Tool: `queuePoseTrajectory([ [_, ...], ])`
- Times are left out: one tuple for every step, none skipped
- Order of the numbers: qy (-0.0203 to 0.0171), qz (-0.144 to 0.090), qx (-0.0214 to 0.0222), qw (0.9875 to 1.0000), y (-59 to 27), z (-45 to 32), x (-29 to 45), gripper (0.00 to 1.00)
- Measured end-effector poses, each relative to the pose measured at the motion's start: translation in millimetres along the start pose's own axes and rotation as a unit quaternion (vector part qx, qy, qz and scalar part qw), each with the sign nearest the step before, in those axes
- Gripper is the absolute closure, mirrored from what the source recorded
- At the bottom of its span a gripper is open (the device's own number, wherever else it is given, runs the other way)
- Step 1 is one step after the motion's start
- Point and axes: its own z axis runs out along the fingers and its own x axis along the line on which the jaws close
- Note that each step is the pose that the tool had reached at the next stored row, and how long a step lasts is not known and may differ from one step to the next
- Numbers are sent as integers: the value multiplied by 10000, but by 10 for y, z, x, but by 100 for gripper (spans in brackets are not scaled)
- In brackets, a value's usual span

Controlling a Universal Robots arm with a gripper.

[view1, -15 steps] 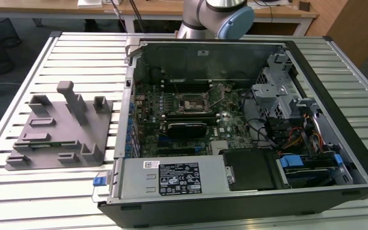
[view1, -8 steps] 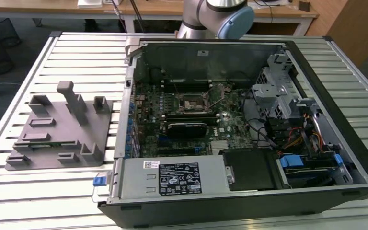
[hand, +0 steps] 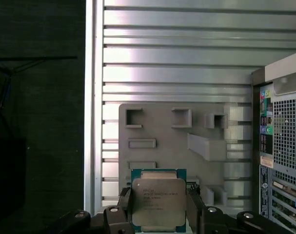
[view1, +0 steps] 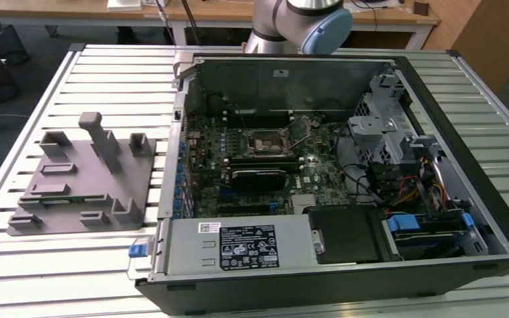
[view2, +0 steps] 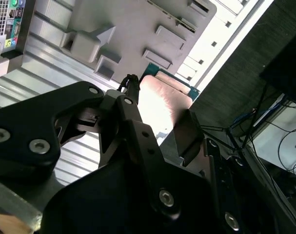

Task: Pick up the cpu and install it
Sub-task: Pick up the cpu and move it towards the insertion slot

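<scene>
Hand (hand: 160,197) closed on the cpu (hand: 158,208), pinching two opposite edges above the grey fixture plate (hand: 157,131); I judge the chip light, stiff, slick-topped and fragile underneath, so edges only.
</scene>
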Motion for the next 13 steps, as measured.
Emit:
queuePoseTrajectory([
  [0, 0, 0, 10000, 0, 1, -15, 47],
  [0, 0, 0, 10000, 0, 1, -28, 47],
  [0, 0, 0, 10000, 0, 1, -37, 47],
  [0, 0, 0, 10000, 0, 2, -46, 47],
  [0, 0, 0, 10000, 1, 2, -56, 47],
  [0, 0, 0, 10000, 1, 2, -65, 47],
  [0, 0, 0, 10000, 1, 2, -73, 47],
  [0, 0, 0, 10000, 1, 2, -81, 47],
  [0, 0, 0, 10000, 1, 2, -89, 47],
  [0, 1, 0, 10000, 1, 2, -95, 47],
  [0, 0, 0, 10000, 1, 3, -101, 47],
  [0, 0, 0, 10000, 1, 3, -109, 47],
  [0, 0, 0, 10000, 1, 3, -116, 47],
])
